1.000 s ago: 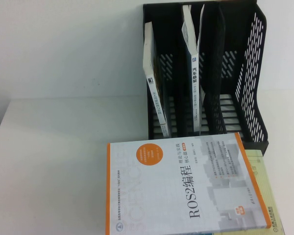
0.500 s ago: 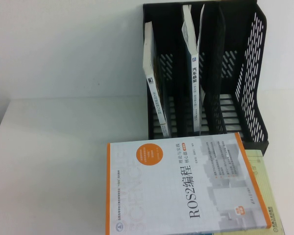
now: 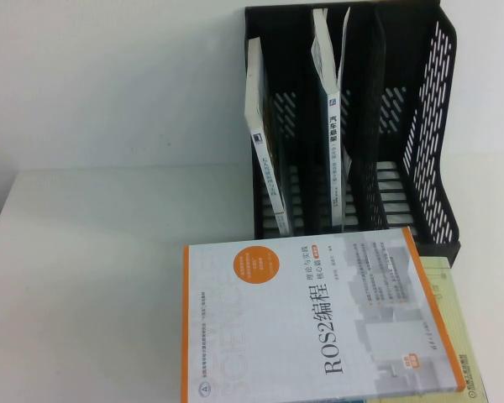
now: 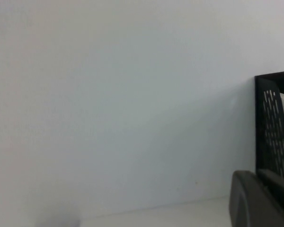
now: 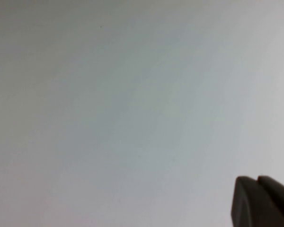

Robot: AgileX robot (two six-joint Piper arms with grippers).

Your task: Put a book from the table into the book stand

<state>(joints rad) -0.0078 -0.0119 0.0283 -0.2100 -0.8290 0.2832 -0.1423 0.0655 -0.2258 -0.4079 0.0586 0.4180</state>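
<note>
A white and orange book (image 3: 311, 323) lies flat at the front of the white table (image 3: 84, 269), on top of a pale green book (image 3: 460, 336). The black slotted book stand (image 3: 433, 151) stands behind them at the back right. One white book (image 3: 265, 159) stands in its left slot and another (image 3: 330, 126) in its middle slot; the right slot holds no book. Neither gripper shows in the high view. My left gripper (image 4: 260, 177) is shut and empty, raised, with the stand's edge (image 4: 274, 127) beside it. My right gripper (image 5: 258, 180) is shut and empty, facing a blank wall.
The table's left half (image 3: 84, 319) is bare white surface. A pale wall (image 3: 109, 75) rises behind the table and the stand.
</note>
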